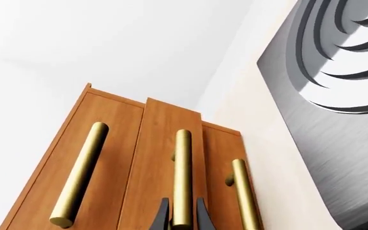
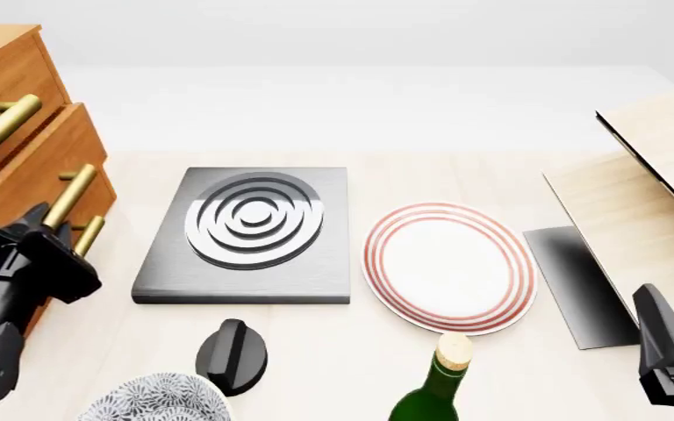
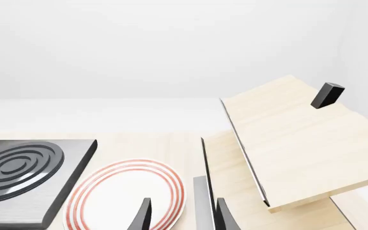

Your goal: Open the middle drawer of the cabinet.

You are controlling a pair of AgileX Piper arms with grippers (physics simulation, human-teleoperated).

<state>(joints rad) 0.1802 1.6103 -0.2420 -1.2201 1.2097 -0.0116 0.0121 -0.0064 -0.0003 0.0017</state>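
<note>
1. Because the middle drawer [image 1: 165, 158] can only be drawn out by its gold bar handle [image 1: 182, 177], the left gripper [image 1: 182, 215] sits with one dark finger on either side of that bar; in the left wrist view the jaws look clamped on it, though actual contact lies at the picture's edge.
2. Seen from that wrist, the drawer front stands slightly proud of the top drawer [image 1: 91, 158] and the bottom drawer [image 1: 225, 163], so I judge it a little way out, with most of the pull left to do.
3. Taking the stove plate [image 2: 249, 232] as landmark, the cabinet [image 2: 15, 132] stands to its left at the table's edge, and the left arm crowds its lower front.
4. Right of the stove plate lies a red-ringed plate [image 2: 448, 267], and beyond that a pale wooden structure [image 2: 635, 193] with a dark slab [image 2: 577, 285] at its foot.
5. On the near side of the stove plate sit a black knob [image 2: 232, 355], a patterned bowl [image 2: 155, 399] and a green bottle [image 2: 437, 386].
6. None of these lies directly before the cabinet, so nothing seems to block the drawer's travel, though the stove plate is just beside it.
7. Well right of the stove plate, the right gripper [image 3: 180, 215] hangs idle, its fingers spread and empty beside the dark slab.
</note>
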